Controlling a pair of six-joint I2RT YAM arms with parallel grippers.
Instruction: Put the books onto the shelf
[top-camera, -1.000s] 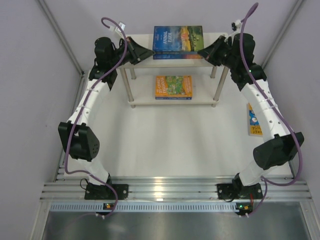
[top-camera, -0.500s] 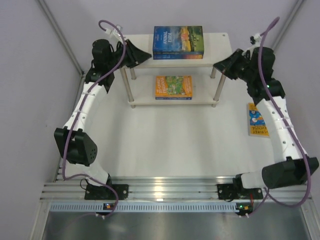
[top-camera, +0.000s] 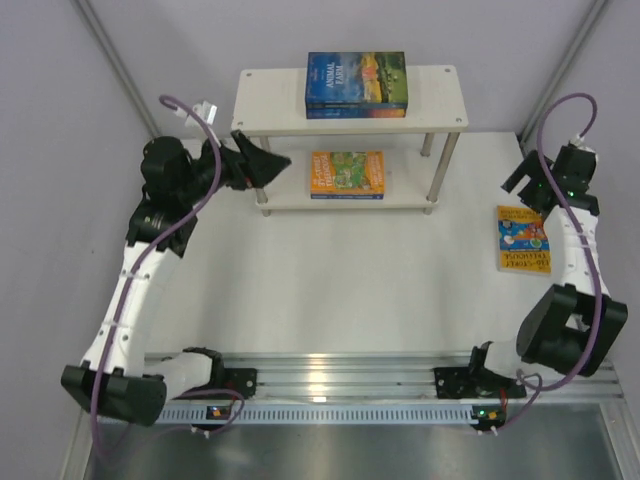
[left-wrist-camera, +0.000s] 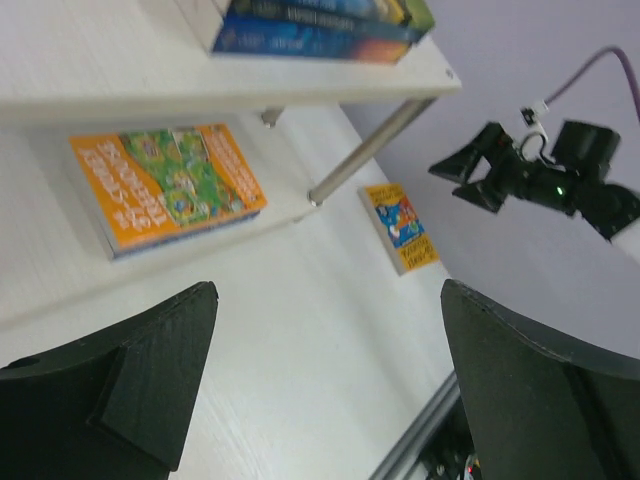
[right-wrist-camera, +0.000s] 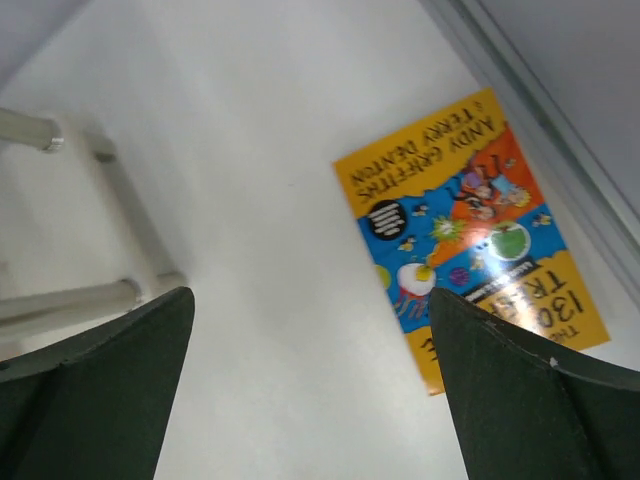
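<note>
Plainly my right gripper (top-camera: 525, 182), spread and empty, is nearer: the yellow-and-blue book (top-camera: 522, 238) lies flat on the table (top-camera: 350, 280) just on its near side, long axis front-to-back, well apart from the spread left gripper (top-camera: 262, 165).

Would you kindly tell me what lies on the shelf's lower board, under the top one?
One orange-and-green book lies flat on the lower board. The board's rear strip shows below the top board, so anything there is in view.

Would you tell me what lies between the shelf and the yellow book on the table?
Nothing; the top view shows bare table between shelf and yellow book.
</note>
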